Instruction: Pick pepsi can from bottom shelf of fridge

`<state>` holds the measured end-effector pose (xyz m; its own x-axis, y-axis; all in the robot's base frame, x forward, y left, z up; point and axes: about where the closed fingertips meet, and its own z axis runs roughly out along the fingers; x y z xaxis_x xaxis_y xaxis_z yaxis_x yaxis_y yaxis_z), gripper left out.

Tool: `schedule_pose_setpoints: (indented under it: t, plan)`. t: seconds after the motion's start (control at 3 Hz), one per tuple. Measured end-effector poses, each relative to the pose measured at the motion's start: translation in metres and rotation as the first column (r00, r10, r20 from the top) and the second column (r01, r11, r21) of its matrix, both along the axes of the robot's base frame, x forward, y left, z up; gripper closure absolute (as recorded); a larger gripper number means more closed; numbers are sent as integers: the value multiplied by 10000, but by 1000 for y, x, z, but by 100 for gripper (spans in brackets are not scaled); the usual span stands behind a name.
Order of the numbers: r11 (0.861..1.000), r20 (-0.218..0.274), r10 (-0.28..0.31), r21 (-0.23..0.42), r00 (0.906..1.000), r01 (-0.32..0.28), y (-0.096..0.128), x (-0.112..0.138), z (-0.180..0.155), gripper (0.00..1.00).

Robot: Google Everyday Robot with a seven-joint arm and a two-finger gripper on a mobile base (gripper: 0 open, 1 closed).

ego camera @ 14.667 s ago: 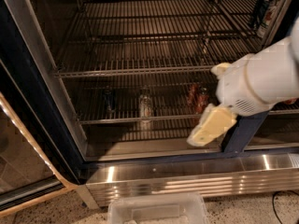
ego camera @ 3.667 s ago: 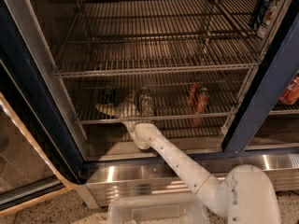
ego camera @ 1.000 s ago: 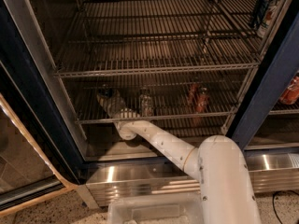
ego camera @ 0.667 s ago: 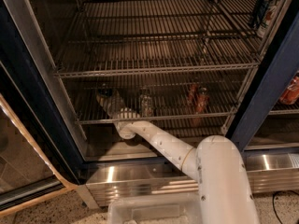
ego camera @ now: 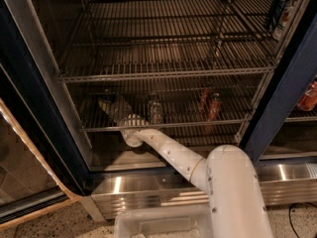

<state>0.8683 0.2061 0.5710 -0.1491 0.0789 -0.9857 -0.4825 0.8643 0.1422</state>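
Note:
The fridge (ego camera: 29, 83) stands open, with a dark blue frame and wire racks. My gripper (ego camera: 113, 106) reaches in under the front rail of the rack above the bottom shelf (ego camera: 198, 124), at its left part. My white arm (ego camera: 168, 150) runs up to it from the lower right. The gripper covers the spot on the left of the shelf, and I cannot make out the pepsi can there; it is hidden behind the gripper or lost in the dark.
A clear bottle-like container (ego camera: 154, 110) stands just right of the gripper. Two red cans (ego camera: 209, 103) stand further right on the same shelf. The brighter rack (ego camera: 163, 73) hangs close above. Another can (ego camera: 280, 6) is at the top right. A steel base panel (ego camera: 277, 175) runs below.
The arm swung from in front of the camera into the bottom shelf, and its wrist shifted left. Over the last second it has hardly moved.

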Motion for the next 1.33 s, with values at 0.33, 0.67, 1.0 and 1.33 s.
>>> schedule_pose_setpoints:
  t: [0.33,0.67,1.0,1.33]
  plan:
    - [9999,2,139,65,9999,-139,2,-1,-1,0]
    - [9999,3,105,61,9999,-105,2,0,-1,0]
    - [10000,-16,-56,71,10000,56,3,6,-1,0]
    - [9999,-61,-149,21,9999,149,6,12,-1,2]
